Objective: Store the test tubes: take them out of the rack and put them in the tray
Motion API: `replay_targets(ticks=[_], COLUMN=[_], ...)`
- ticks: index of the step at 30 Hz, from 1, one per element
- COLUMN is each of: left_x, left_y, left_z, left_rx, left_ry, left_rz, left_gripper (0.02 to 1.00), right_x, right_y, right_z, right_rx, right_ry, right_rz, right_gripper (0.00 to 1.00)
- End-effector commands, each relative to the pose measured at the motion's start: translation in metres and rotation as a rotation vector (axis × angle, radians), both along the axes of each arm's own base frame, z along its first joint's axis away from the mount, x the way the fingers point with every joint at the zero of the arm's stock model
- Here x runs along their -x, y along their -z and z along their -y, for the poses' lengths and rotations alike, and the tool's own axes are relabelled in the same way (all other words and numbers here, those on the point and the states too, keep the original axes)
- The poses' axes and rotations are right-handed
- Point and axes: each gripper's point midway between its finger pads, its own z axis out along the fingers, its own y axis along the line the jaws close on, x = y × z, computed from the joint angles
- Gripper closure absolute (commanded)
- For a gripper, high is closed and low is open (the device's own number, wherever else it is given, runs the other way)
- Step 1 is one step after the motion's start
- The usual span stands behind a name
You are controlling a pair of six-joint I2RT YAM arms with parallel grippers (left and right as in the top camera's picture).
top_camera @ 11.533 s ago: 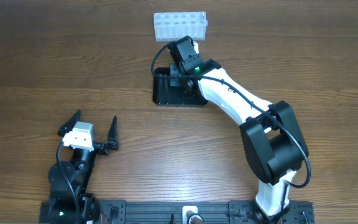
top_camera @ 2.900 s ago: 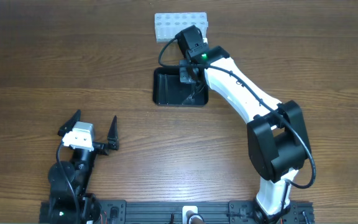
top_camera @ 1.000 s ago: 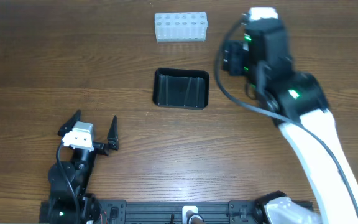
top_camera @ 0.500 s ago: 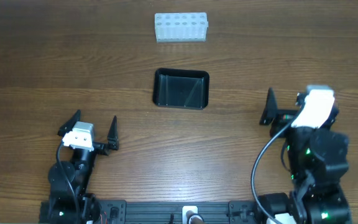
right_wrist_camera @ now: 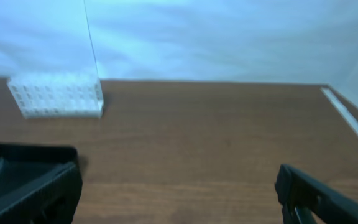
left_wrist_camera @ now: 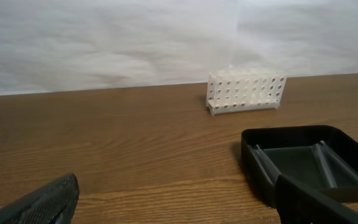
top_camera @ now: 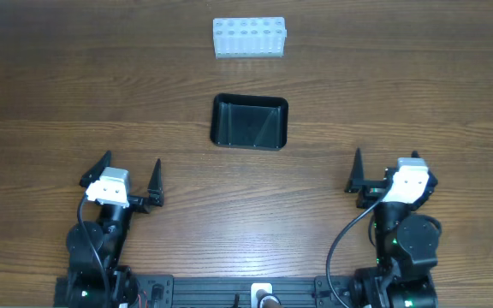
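Left pincer (top_camera: 131, 162) and right pincer (right_wrist_camera: 174, 202) gape wide by the desk's (top_camera: 58, 85) near edge; a tube missed in the rack (top_camera: 248, 38) goes unstored.

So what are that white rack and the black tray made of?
The rack looks like white, slightly translucent moulded plastic, judging by its regular grid of holes. The tray looks like glossy black plastic: thin walls, rounded corners, light reflections inside. Both are guesses from looks alone.
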Motion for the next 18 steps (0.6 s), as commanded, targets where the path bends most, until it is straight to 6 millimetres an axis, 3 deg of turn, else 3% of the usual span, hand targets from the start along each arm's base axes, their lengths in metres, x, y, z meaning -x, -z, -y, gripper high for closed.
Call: replay_targets(ticks=[1, 9, 14, 18], left_x=[0.000, 0.000, 0.000, 0.000], left_y=[0.001, 0.001, 0.001, 0.001], left_z=[0.001, 0.001, 0.001, 0.001], left_rx=[0.012, 0.012, 0.012, 0.012], left_ry=[0.008, 0.008, 0.008, 0.008], left_rz=[0.001, 0.001, 0.001, 0.001], left_gripper=[0.018, 0.020, 0.018, 0.018], right_x=[-0.005, -0.012, -0.007, -0.005], right_y=[0.027, 0.061, 0.063, 0.054], right_z=[0.000, 0.000, 0.004, 0.005], right_rx=[0.042, 0.056, 0.056, 0.039], right_ry=[-0.003, -0.005, 0.008, 0.007], right_rz=[0.017, 0.031, 0.024, 0.066], right_gripper=[0.009, 0.007, 0.009, 0.007])
